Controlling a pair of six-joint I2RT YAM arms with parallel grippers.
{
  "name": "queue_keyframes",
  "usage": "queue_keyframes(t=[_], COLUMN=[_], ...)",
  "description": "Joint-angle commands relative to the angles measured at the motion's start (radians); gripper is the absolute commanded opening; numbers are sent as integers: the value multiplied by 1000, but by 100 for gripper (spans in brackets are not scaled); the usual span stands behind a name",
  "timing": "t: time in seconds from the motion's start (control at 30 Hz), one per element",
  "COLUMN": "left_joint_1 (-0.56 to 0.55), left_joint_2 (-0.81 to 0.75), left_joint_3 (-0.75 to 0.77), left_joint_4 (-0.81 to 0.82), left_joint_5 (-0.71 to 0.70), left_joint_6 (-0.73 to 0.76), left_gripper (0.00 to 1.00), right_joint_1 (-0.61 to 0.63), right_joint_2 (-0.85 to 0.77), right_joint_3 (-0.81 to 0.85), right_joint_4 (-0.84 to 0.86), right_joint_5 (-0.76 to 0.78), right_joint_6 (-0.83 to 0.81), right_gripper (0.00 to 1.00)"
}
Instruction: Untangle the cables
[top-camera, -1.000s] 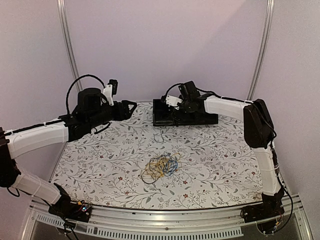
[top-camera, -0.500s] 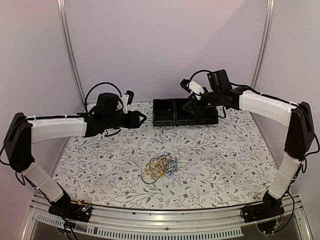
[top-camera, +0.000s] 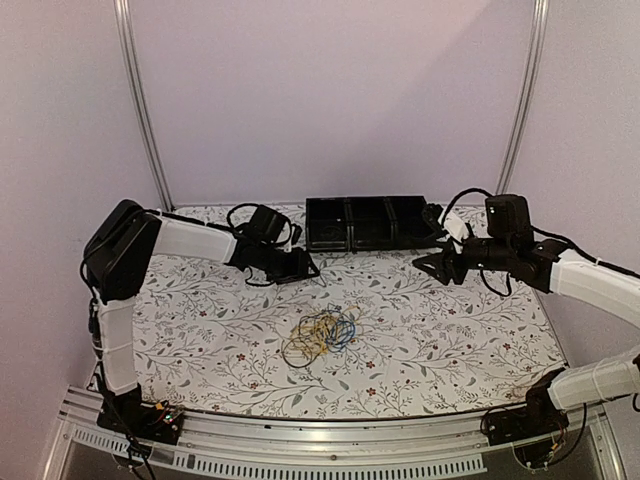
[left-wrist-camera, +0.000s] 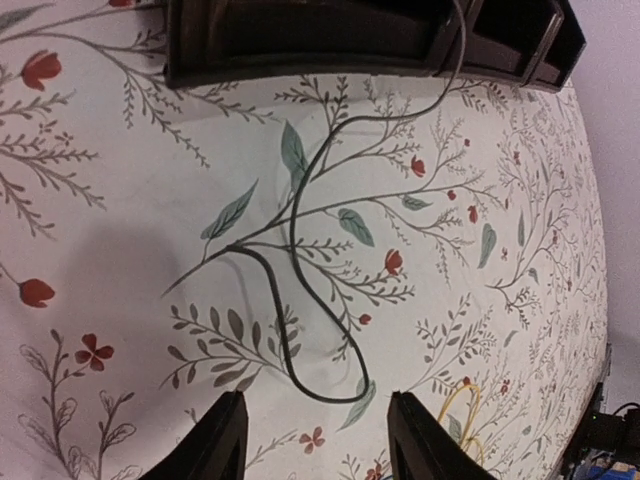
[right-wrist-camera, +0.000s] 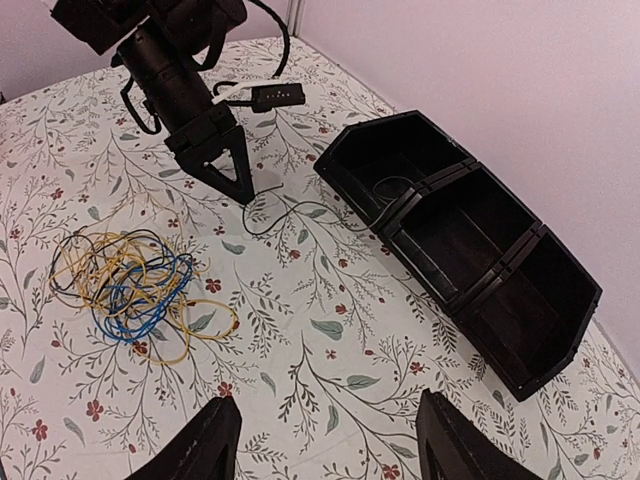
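approach step: left end effector (left-wrist-camera: 315, 452), right end effector (right-wrist-camera: 330, 450) released; dark cable (left-wrist-camera: 283, 320) just ahead of left; next, descend, clench.

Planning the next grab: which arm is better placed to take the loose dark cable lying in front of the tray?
Left. The left gripper hangs open right over the dark cable, its loop just ahead of the fingertips. The right gripper, also open, sits off by the right end of the tray, apart from it.
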Motion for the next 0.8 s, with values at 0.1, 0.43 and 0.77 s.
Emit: queue_keyframes(t=[0.1, 0.43, 0.77], left_joint_1=[-9, -11, -10], left_joint_2=[89, 137, 97], left_joint_3=[63, 147, 313], left_joint_4=[-18, 110, 91], left_joint_5=[31, 63, -268], left_joint_6=[-117, -103, 88], left_gripper=[41, 0, 0], right_joint_1=[-23, -23, -31], right_joint_2=[-96, -138, -140], right_joint_3=[-70, -133, -165], right_joint_4=[106, 158, 188], right_joint_5=[18, 15, 42], right_joint_6=[-24, -59, -99], right_gripper=[64, 64, 64])
